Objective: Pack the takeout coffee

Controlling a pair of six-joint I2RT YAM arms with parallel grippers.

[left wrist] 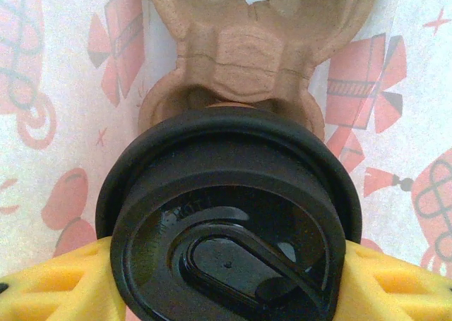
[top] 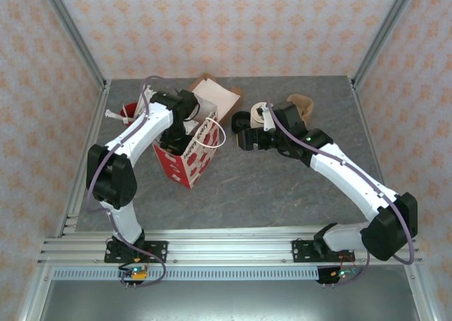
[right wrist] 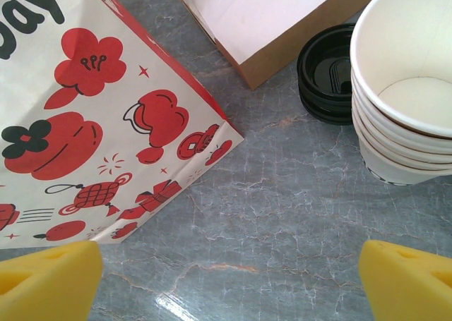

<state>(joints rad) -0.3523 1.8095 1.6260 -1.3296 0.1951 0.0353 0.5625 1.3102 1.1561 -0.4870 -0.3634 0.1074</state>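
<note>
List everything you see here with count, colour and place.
paper bag: one, white with red prints, left of centre
takeout coffee: one, black lid showing, inside the bag
pulp carrier: one, brown, inside the bag beside the coffee
cardboard box: one, brown, white paper inside, behind the bag
black lids: one stack, black, right of the box
paper cups: one stack, white, right of the lids
pulp piece: one, brown, right of the cups
red holder: one, white sticks in it, far left
table: one, grey marbled
left hand: one, yellow fingers, closed on the coffee
right hand: one, yellow fingers, open above the table
</note>
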